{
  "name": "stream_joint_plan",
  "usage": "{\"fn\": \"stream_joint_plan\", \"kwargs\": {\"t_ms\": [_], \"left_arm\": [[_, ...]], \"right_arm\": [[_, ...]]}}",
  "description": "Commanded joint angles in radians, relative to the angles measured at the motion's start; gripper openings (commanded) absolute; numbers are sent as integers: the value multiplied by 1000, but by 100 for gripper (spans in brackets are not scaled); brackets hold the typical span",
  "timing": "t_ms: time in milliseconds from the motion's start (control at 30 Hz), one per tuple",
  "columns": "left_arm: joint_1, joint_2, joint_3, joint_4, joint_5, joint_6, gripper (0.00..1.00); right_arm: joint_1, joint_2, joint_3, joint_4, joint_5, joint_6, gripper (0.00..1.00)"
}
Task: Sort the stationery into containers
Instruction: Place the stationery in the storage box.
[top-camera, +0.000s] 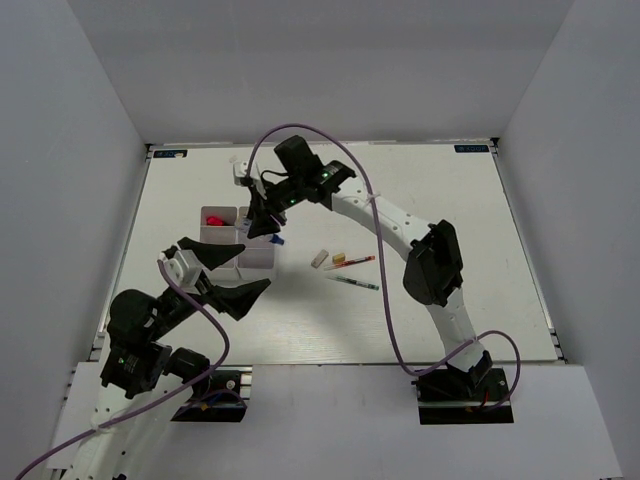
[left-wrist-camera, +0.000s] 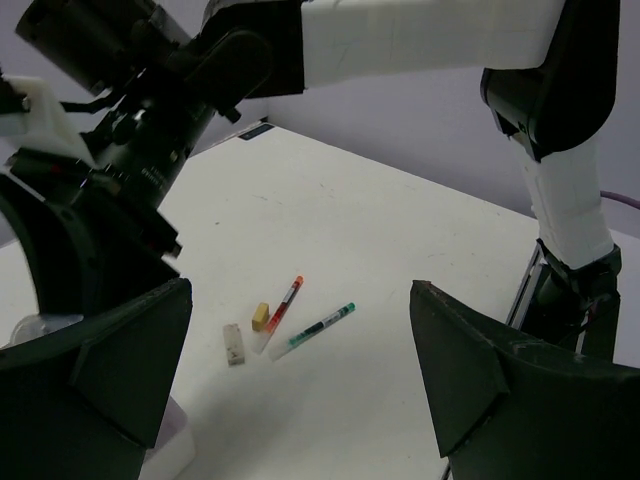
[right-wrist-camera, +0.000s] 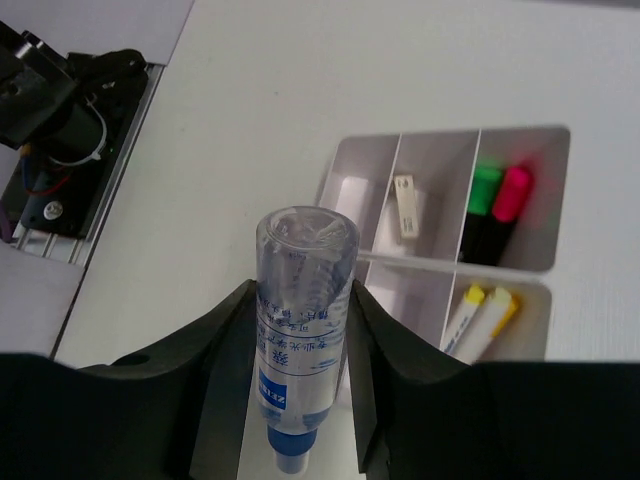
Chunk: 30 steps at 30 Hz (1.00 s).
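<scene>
With the right gripper (right-wrist-camera: 300, 300) clenched on the blue-labelled tube (right-wrist-camera: 305, 250) and the tray (right-wrist-camera: 340, 165) just beyond its fingertips, I'd centre over 1 empty compartment, lower close, then release gently.

Four pens: two yellow pens (right-wrist-camera: 470, 315) in the tray (right-wrist-camera: 345, 185) beyond the right gripper (right-wrist-camera: 302, 296), and a red pen (left-wrist-camera: 285, 303) and a green pen (left-wrist-camera: 322, 325) ahead of the left gripper (left-wrist-camera: 300, 288). Three erasers: one eraser (right-wrist-camera: 405, 205) in that tray, two erasers (left-wrist-camera: 261, 316) beside the loose pens. Two highlighters (right-wrist-camera: 484, 200), same tray. One tube (right-wrist-camera: 303, 330) between the right gripper's fingers.
</scene>
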Motion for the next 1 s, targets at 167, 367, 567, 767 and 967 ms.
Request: {"fn": "stream_joint_plan", "kwargs": {"t_ms": [167, 367, 567, 767, 967], "left_arm": [[17, -9, -5, 27, 61, 20, 99], [17, -38, -16, 36, 71, 20, 99], [26, -38, -16, 36, 80, 20, 99], [26, -38, -16, 36, 80, 20, 99], [26, -38, -16, 36, 80, 20, 99]], "right_arm": [[90, 82, 160, 333, -27, 125, 0], [117, 179, 243, 473, 4, 168, 0], [125, 202, 258, 465, 56, 141, 0], [97, 171, 182, 435, 64, 79, 0], [67, 162, 137, 412, 24, 52, 0]]}}
